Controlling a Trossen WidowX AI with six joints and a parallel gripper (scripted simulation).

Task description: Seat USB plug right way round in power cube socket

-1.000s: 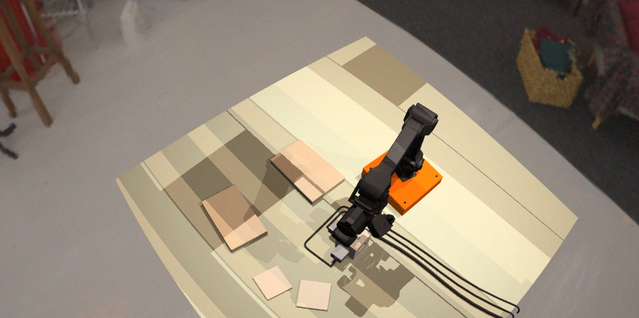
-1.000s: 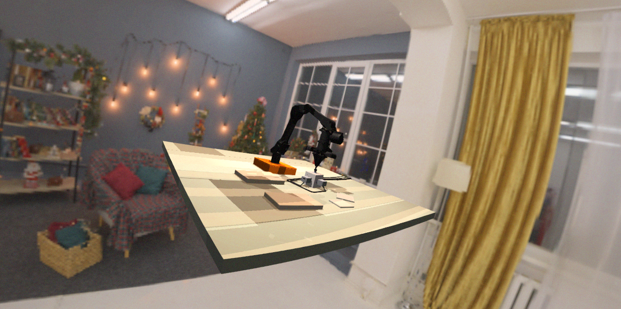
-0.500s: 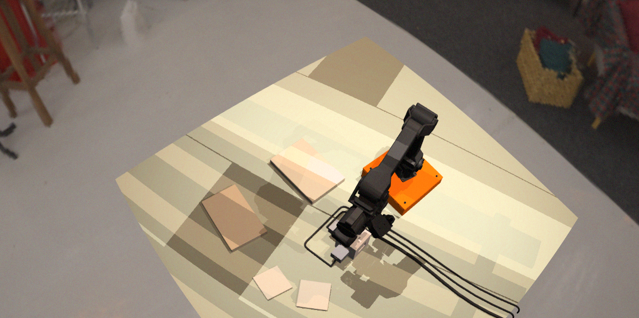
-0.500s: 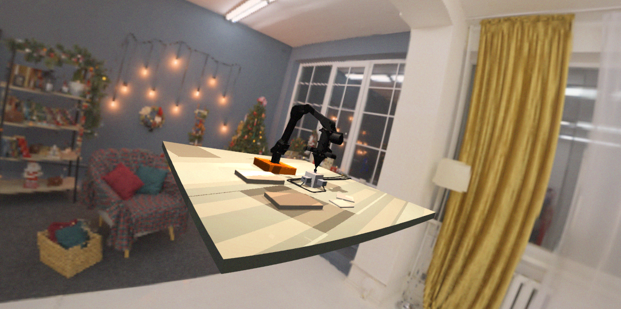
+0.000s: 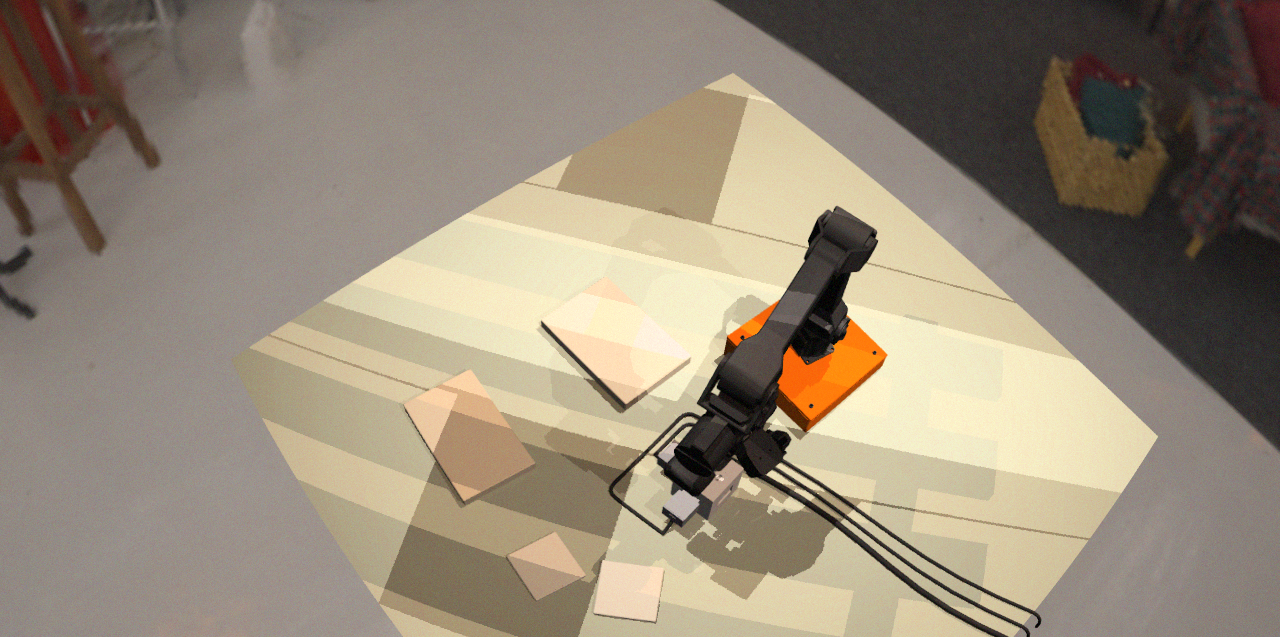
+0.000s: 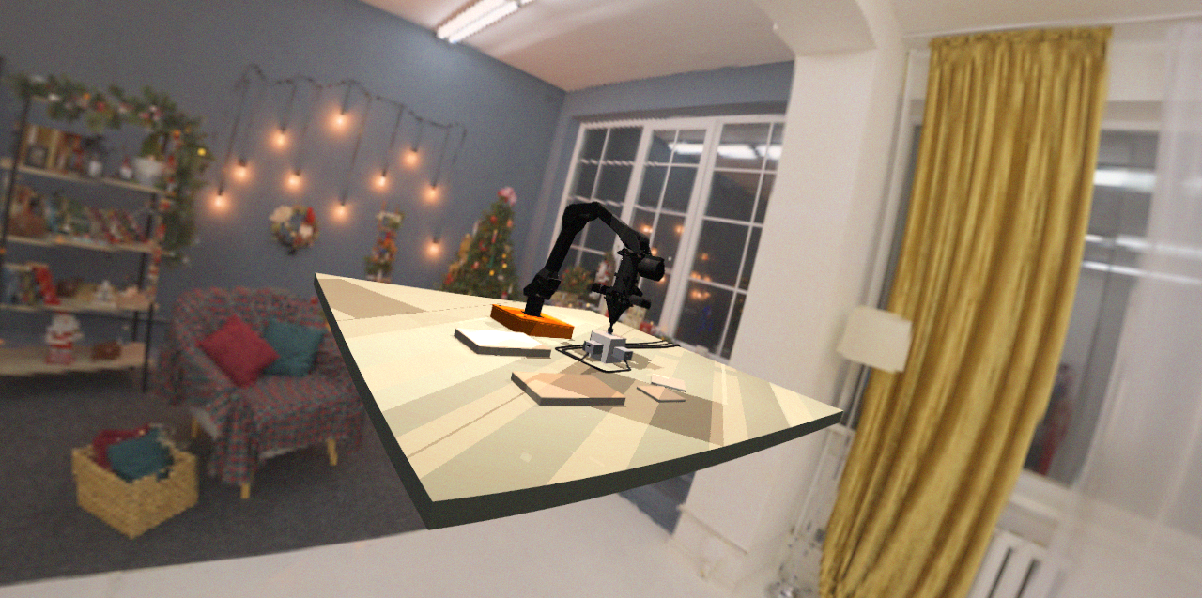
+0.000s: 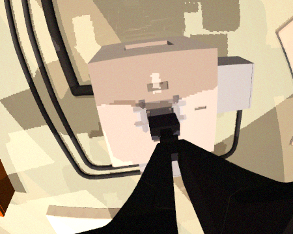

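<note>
Our pincer [image 7: 167, 145] pinches the small, rigid USB plug [image 7: 163, 122] atop the power cube [image 7: 157, 100]; we judge it light, slick-sided. We'd grip its body's flat faces, above the cube; the cube may slide on the bench [image 5: 939, 418].

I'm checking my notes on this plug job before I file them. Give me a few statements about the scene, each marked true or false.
1. The gripper is shut on the USB plug. True.
2. The plug sits over the top face of the power cube. True.
3. The arm's base plate is blue. False: it is orange.
4. Only one cable lies on the table. False: several black cables run there.
</note>
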